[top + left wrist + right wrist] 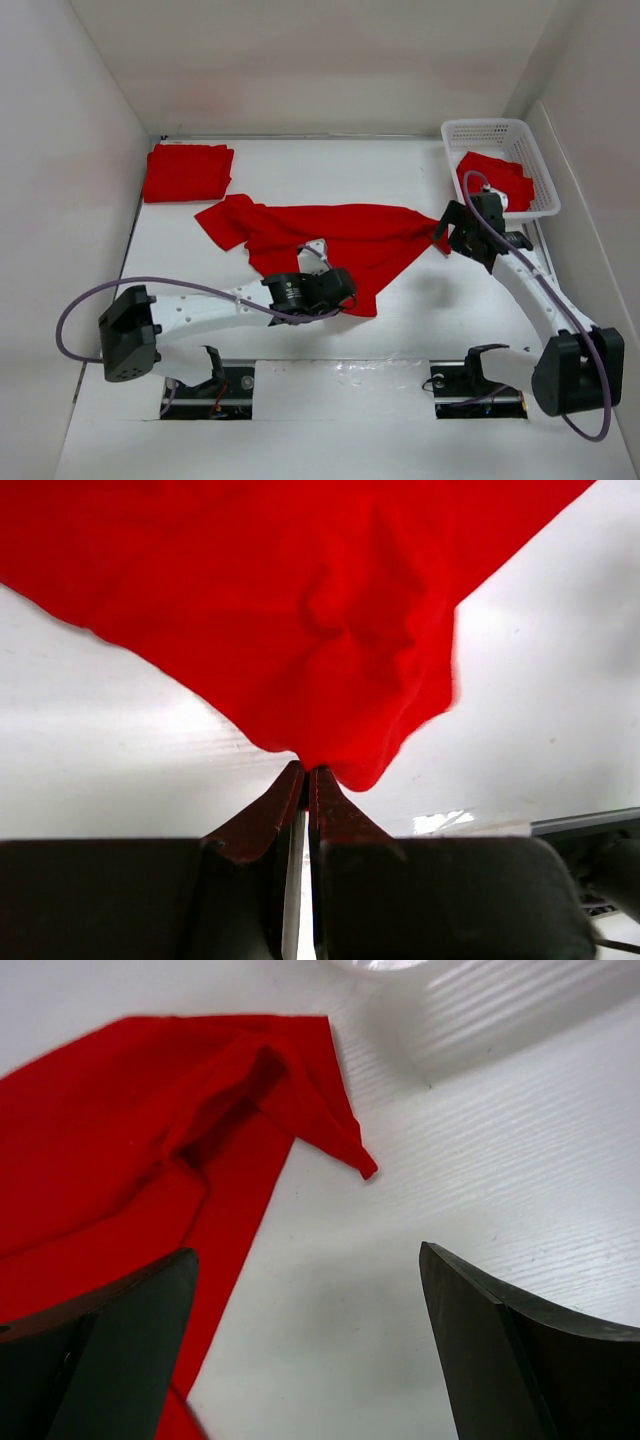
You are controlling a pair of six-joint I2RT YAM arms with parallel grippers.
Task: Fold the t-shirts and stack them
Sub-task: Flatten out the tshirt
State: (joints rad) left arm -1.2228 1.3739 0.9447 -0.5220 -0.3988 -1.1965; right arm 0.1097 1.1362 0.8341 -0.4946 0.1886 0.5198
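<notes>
A: Where is the spread t-shirt (330,235)?
B: Mid-table, rumpled, one sleeve reaching toward the far left. A folded t-shirt (187,172) lies in the far left corner, and a third t-shirt (497,178) sits in the white mesh basket (490,128) at far right
A: The overhead view hides the left gripper (306,772) tips. Does any view show them?
B: Its wrist camera does: both fingers are pressed together with the spread shirt's near edge nipped at their tips
A: And the right gripper (310,1260)?
B: Overhead, it is just beside the shirt's right corner, near the basket. Its own camera shows fingers spread wide, holding nothing, with that pointed corner lying flat on the table (500,1160) beyond them
</notes>
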